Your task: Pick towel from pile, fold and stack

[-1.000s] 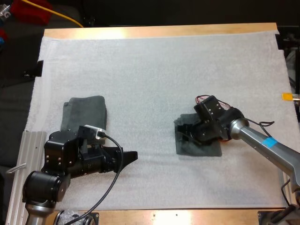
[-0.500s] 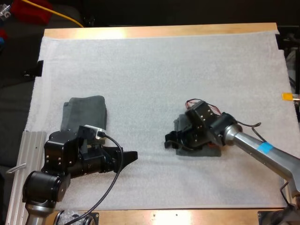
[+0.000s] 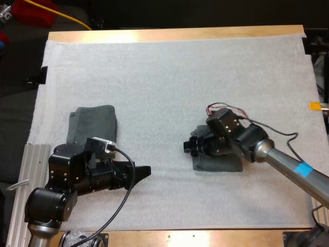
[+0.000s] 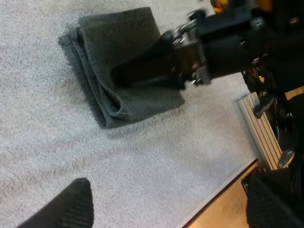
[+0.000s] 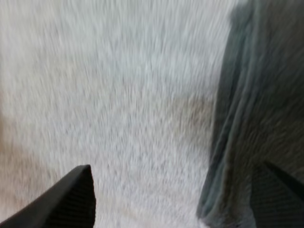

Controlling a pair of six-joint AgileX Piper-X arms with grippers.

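A folded dark grey-green towel [image 3: 221,162] lies right of the mat's middle. My right gripper [image 3: 188,147] hangs low at its left edge, open, holding nothing. In the right wrist view the gripper [image 5: 175,199] straddles bare mat and the towel's edge [image 5: 266,95], fingers wide apart. A second folded towel [image 3: 93,122] lies at the left, behind my left arm. My left gripper [image 3: 143,171] points right over bare mat. It [image 4: 173,204] stands open, facing the right towel [image 4: 128,102] and my right gripper [image 4: 121,76] over it.
White mat [image 3: 169,77] covers most of the wooden table [image 3: 175,35]. A ribbed metal rail [image 3: 25,170] runs along the near left edge. Wide bare mat stretches across the far half and between the two towels.
My right gripper slid left from on top of the right towel to its left edge, and the wrist turned. The left arm and both towels stayed put.
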